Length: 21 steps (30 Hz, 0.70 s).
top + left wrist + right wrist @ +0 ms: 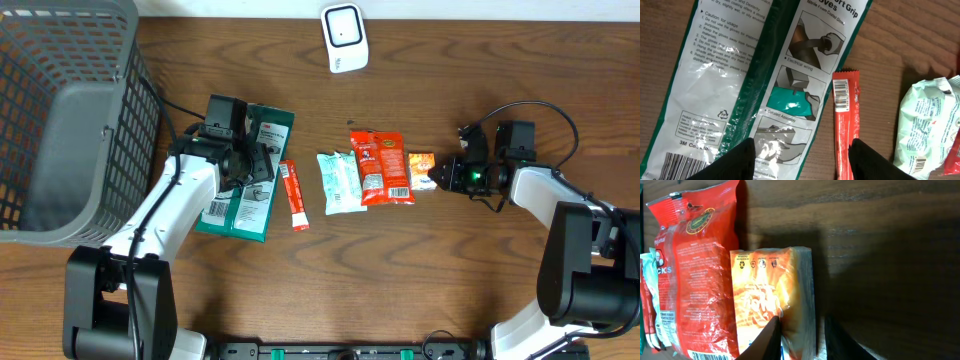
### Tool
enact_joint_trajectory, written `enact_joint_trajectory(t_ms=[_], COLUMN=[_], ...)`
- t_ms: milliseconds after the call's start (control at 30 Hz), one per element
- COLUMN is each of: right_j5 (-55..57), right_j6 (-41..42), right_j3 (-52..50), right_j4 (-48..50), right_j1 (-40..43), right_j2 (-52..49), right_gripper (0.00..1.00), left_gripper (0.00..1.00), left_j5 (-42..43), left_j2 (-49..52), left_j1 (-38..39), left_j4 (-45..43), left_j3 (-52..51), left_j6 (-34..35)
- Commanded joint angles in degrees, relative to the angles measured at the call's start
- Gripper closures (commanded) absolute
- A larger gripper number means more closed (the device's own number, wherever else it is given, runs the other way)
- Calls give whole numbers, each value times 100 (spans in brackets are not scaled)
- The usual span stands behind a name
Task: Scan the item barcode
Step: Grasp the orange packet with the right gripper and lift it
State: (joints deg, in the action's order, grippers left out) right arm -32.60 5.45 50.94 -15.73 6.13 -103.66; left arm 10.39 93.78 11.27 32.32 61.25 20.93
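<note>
Zero items are sitting at the scanner (343, 37); lifting and scanning are remaining.
Orange packet (421, 167) is lying flat on the counter (450, 280) against the red snack bag (381, 167), well apart from the scanner. Right hand (801, 332) is straddling its edge; whether it is clamped cannot be told. Left hand (802, 157) is hovering, fingers apart, over the glove pack (805, 65).
</note>
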Motion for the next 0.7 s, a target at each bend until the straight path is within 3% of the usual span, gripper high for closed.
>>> enact_joint_trajectory(t_ms=[0,67,267,500,667], right_j5=[-382,-682,-354,-321,192], right_j6=[-4,-37,-42,-42,-42], right_j3=[-79,-68,-48,-74,-221], right_j4=[166,308,350,313,319], right_j1=[-17,-15,-17,-24,-129], right_j2=[15,17,17,15,13], right_gripper=[72,67,66,74,72], left_gripper=[39,39,39,39,39], left_j5=[13,13,13,13,13], left_j2=[55,55,55,55,55], left_j1=[-4,-4,-2,-4,-4], left_j4=[-9,-9,-9,-9,-9], left_j3=[-39,-39,-39,-39,-39], left_j6=[-33,-35,-33,-33,-33])
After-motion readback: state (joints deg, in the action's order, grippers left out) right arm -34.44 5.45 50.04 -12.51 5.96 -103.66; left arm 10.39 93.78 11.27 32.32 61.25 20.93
